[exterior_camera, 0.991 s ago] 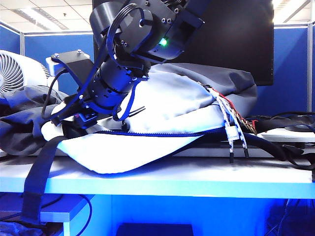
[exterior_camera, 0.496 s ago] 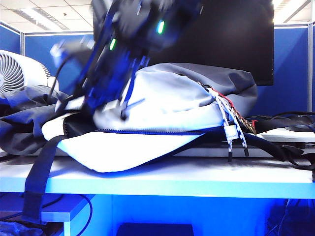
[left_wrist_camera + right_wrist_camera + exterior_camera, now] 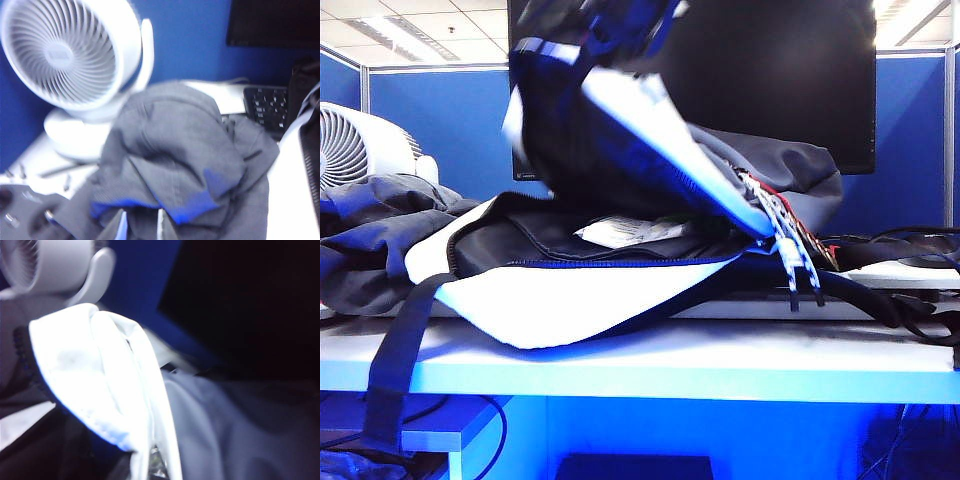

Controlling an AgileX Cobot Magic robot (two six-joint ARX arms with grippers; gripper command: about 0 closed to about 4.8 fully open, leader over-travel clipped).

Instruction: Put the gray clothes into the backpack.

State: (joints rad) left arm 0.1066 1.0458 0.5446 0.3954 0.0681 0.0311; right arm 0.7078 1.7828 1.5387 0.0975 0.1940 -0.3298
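While right jaws lift the backpack (image 3: 620, 290), gray clothes (image 3: 180, 150) fill left jaws.

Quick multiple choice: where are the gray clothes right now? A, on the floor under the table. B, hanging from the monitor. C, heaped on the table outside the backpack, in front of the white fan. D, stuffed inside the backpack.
C: the gray clothes lie in a heap in front of the white fan, beside the backpack, whose flap is lifted open.
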